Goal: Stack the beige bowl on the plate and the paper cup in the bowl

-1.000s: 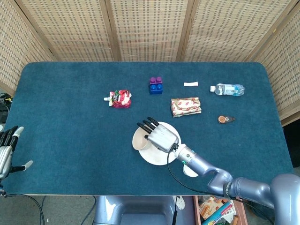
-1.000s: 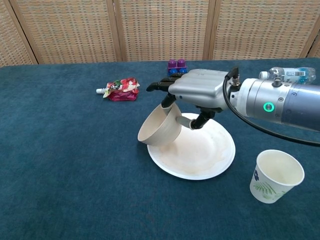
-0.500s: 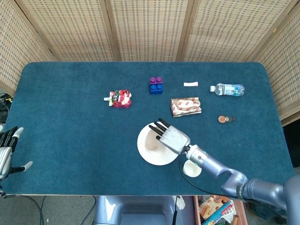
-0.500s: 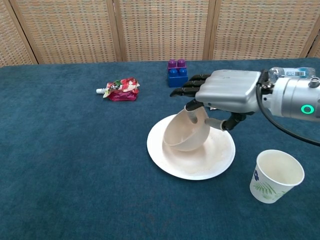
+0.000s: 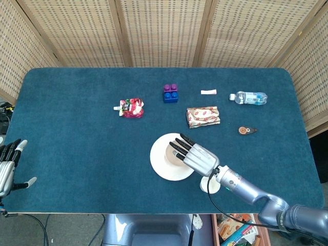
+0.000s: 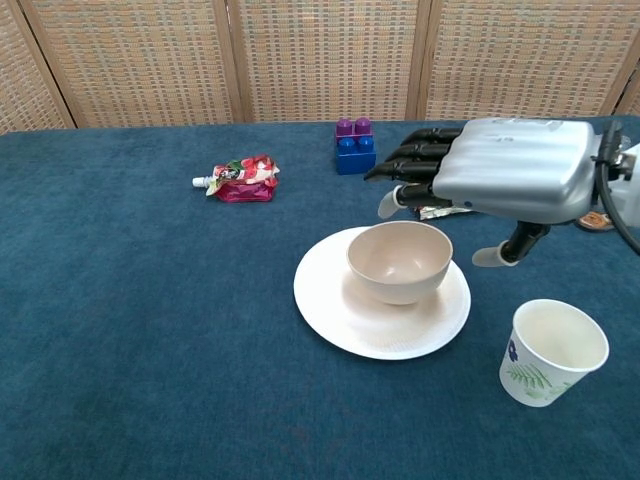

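The beige bowl [image 6: 400,262] stands upright on the white plate [image 6: 335,315], slightly right of its middle. My right hand [image 6: 500,182] hovers just above and to the right of the bowl, fingers spread, holding nothing. In the head view this hand [image 5: 197,158] covers part of the bowl [image 5: 168,154] and of the plate [image 5: 158,166]. The paper cup [image 6: 553,350] stands upright on the cloth to the right of the plate; in the head view the cup [image 5: 206,185] peeks out beside my forearm. My left hand [image 5: 7,166] stays at the table's left edge, fingers apart and empty.
A red pouch [image 6: 238,178] and a purple-and-blue block [image 6: 354,146] lie beyond the plate. Further back right are a snack packet [image 5: 203,117], a water bottle [image 5: 248,97], a white label [image 5: 208,92] and a small brown round object [image 5: 246,130].
My right hand carried the tilted bowl from the plate's left rim onto the plate, set it upright, let go and drew back to the right.
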